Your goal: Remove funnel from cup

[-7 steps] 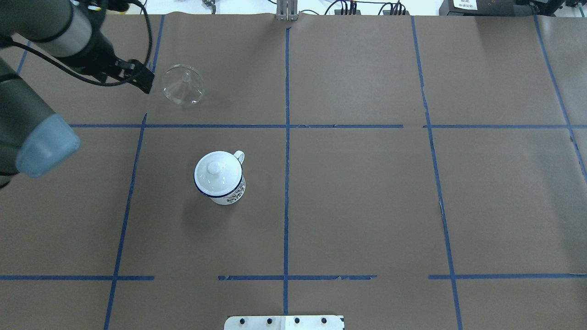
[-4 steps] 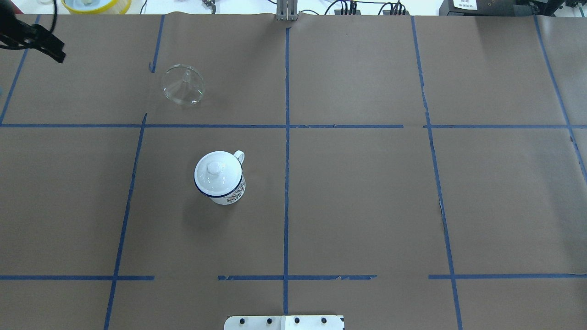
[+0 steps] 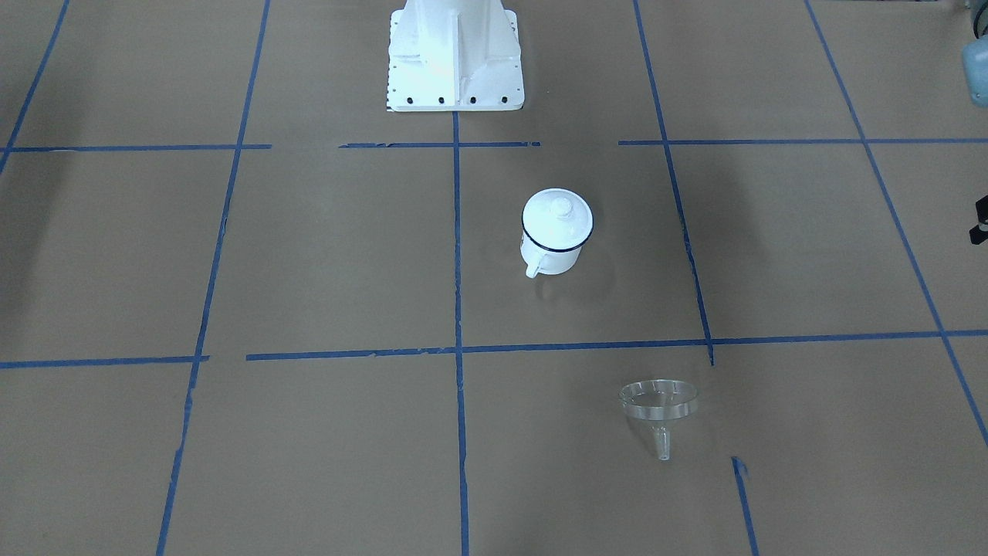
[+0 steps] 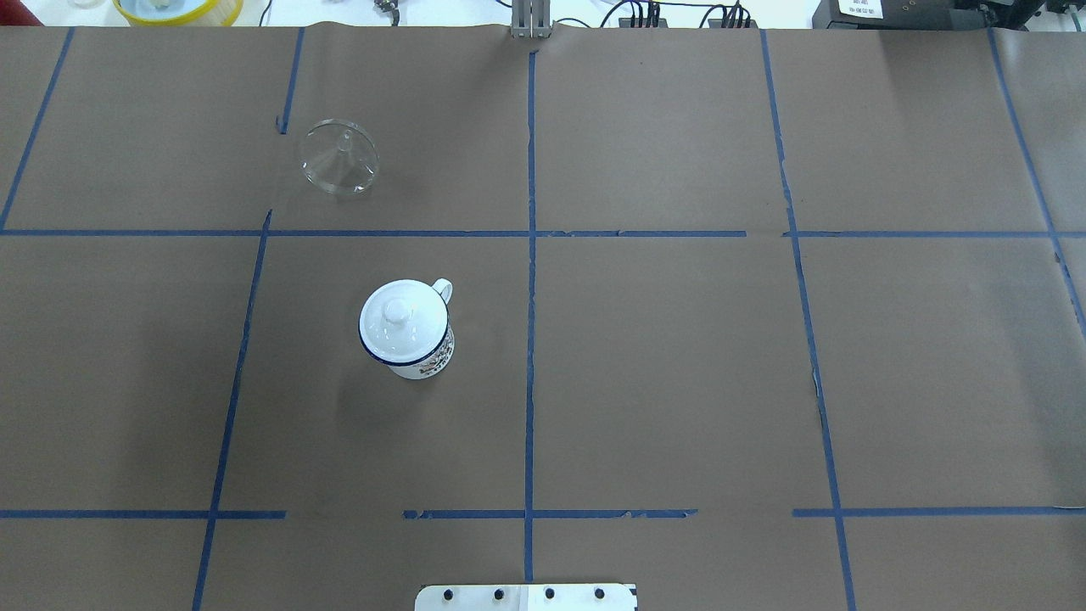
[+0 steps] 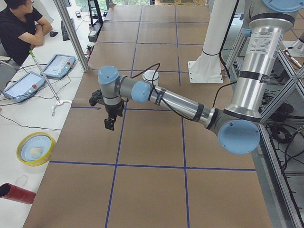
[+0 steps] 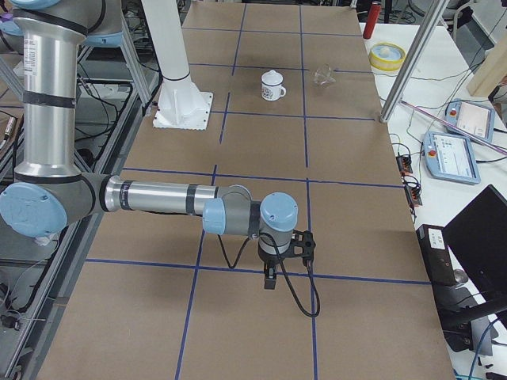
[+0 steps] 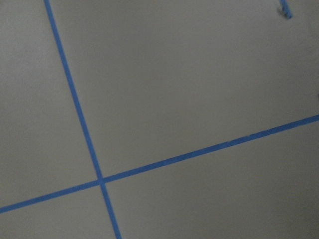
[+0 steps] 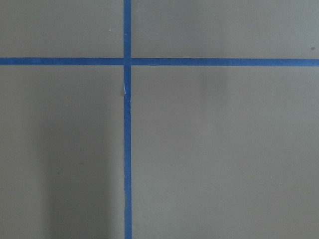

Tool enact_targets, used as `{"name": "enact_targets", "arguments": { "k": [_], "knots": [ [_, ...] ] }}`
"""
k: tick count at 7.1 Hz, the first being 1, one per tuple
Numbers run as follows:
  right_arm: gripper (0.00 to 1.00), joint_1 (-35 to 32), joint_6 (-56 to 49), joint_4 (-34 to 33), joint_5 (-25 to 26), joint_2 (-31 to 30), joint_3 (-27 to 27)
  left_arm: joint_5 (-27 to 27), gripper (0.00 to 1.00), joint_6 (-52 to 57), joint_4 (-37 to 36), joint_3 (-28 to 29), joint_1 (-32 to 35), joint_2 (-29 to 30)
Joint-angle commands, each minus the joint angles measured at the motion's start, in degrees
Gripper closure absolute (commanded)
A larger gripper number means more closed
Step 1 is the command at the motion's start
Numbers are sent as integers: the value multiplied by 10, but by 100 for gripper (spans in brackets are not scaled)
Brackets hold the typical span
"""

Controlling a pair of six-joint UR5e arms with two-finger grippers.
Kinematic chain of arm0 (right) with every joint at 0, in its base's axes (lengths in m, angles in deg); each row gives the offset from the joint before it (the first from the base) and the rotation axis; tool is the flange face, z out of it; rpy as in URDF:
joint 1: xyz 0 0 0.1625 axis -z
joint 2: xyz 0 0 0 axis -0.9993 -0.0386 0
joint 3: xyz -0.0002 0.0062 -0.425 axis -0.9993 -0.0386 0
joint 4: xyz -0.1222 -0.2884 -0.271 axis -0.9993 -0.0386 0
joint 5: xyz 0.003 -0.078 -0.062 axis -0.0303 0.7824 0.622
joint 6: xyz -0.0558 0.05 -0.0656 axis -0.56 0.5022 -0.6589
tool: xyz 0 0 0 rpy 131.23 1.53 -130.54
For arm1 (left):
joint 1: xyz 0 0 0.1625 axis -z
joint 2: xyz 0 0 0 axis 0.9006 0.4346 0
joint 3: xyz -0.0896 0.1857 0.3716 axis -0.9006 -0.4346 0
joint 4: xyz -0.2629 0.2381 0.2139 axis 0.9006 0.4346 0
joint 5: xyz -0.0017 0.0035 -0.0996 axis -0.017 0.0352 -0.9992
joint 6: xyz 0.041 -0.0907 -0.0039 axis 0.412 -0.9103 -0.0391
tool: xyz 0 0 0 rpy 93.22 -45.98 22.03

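Note:
The clear funnel (image 4: 338, 158) lies on its side on the brown paper, far and left of the cup (image 4: 428, 355), with open table between them. The cup is a white mug with a dark blue rim and carries a white domed lid (image 4: 397, 319). Both show again in the front view as the funnel (image 3: 658, 407) and the cup (image 3: 552, 259). My left gripper (image 5: 110, 122) hangs over the table's left end, well away from both, and is open. My right gripper (image 6: 271, 277) hangs over the right end, also open. The wrist views show only paper and blue tape.
The white robot base (image 3: 455, 54) stands at the near middle. Beyond the table's far edge are a yellow bowl (image 5: 35, 148), a red cylinder (image 5: 16, 194), a metal post (image 5: 71, 33), control tablets (image 5: 23, 85) and a seated person (image 5: 21, 28).
My left arm and gripper have drawn back from beside the funnel, leftward out of the overhead view. Funnel and cup have not moved.

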Motion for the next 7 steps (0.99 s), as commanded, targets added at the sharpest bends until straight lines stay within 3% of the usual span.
{"name": "enact_targets", "arguments": {
  "k": [1,3,7],
  "knots": [
    [0,0,0,0,0,0,0,-3,0,6,48,67,35,-20],
    [0,0,0,0,0,0,0,-30,0,6,38,78,71,-25],
    [0,0,0,0,0,0,1,-37,0,6,36,81,71,-41]
  ]
}}
